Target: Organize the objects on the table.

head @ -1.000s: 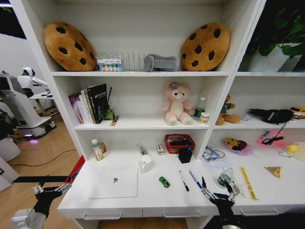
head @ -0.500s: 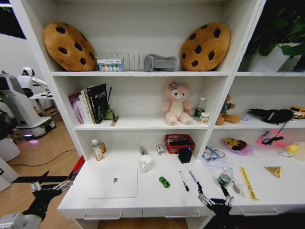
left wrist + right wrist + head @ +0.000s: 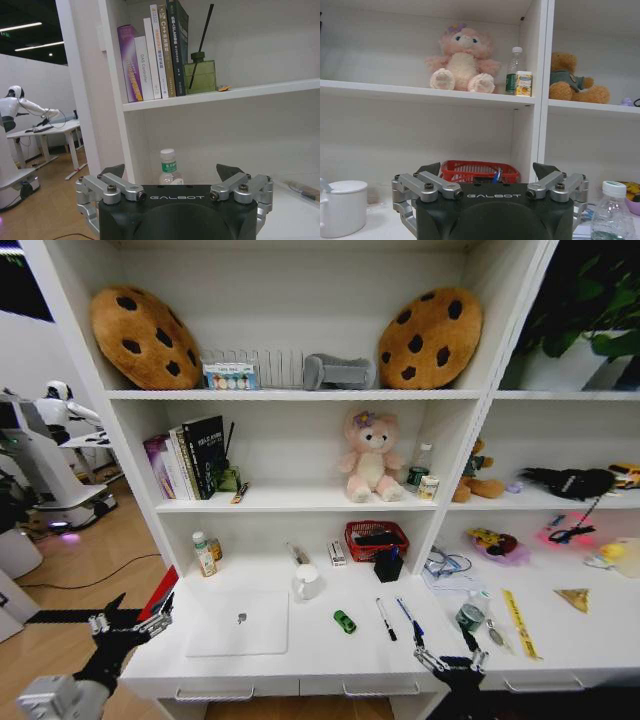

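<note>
Laptop (image 3: 240,623), toy car (image 3: 344,621) and two pens lie untouched on the white desk (image 3: 320,655), both pincers released at its near edge.

Right gripper (image 3: 447,658) hovers empty, fingers spread, at the near edge just short of the blue pen (image 3: 408,616); the black pen (image 3: 386,619) lies just left of that, and the small white-capped bottle (image 3: 470,617) stands just right. Left gripper (image 3: 128,623) hangs spread and empty off the desk's left end, beside the laptop. Judging by this, sorting has hardly begun: the step in hand looks like an approach. A next move would need the right arm to reach farther in and come down over a thin, flat-lying pen. Counted: one laptop, one toy car, two pens, one white-capped bottle near the right gripper.
</note>
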Controlling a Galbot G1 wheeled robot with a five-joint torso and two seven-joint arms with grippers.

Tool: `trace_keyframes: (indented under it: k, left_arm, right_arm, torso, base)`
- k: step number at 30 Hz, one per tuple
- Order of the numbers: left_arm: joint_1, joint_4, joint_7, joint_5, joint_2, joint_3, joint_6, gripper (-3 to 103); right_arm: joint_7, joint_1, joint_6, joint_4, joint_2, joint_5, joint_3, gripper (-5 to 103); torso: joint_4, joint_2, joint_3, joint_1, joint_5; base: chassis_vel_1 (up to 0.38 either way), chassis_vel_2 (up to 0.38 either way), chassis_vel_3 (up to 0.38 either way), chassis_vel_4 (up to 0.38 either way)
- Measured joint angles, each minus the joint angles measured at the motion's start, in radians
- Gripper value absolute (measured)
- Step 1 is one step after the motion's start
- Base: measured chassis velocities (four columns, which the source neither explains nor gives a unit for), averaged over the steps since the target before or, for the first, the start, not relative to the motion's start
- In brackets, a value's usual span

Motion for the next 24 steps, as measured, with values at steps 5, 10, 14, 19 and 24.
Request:
trace_keyframes:
  k: [5, 10, 14, 19, 24]
  left_arm:
    - [0.000, 0.001, -0.001, 0.000, 0.001, 0.000, 0.000, 100]
    - [-0.001, 0.002, -0.001, 0.000, 0.001, 0.001, -0.001, 100]
    - [-0.001, 0.003, -0.001, 0.000, 0.001, 0.001, -0.001, 100]
    - [-0.001, 0.003, -0.001, 0.000, 0.001, 0.001, -0.001, 100]
    - [-0.001, 0.003, -0.001, 0.001, 0.002, 0.001, -0.002, 100]
  right_arm:
    - [-0.106, -0.001, -0.019, -0.029, -0.024, 0.020, -0.007, 100]
    - [-0.212, 0.041, -0.123, -0.083, -0.116, 0.042, -0.029, 100]
    - [-0.224, 0.129, -0.182, -0.120, -0.166, 0.050, -0.036, 100]
    - [-0.228, 0.185, -0.230, -0.136, -0.214, 0.082, -0.063, 100]
    - [-0.237, 0.264, -0.248, -0.213, -0.293, 0.096, -0.134, 100]
  torso:
    - [-0.0003, 0.000, 0.000, 0.000, -0.0001]
    - [-0.0002, 0.000, 0.000, 0.000, 0.0000]
    - [0.0001, 0.000, 0.000, 0.000, 0.0002]
    - [-0.0001, 0.000, 0.000, 0.000, 0.0000]
    - [-0.0002, 0.000, 0.000, 0.000, 0.0000]
  base:
    - [0.000, 0.000, 0.000, 0.000]
    - [0.000, 0.000, 0.000, 0.000]
    - [0.000, 0.000, 0.000, 0.000]
    - [0.000, 0.000, 0.000, 0.000]
    - [0.000, 0.000, 0.000, 0.000]
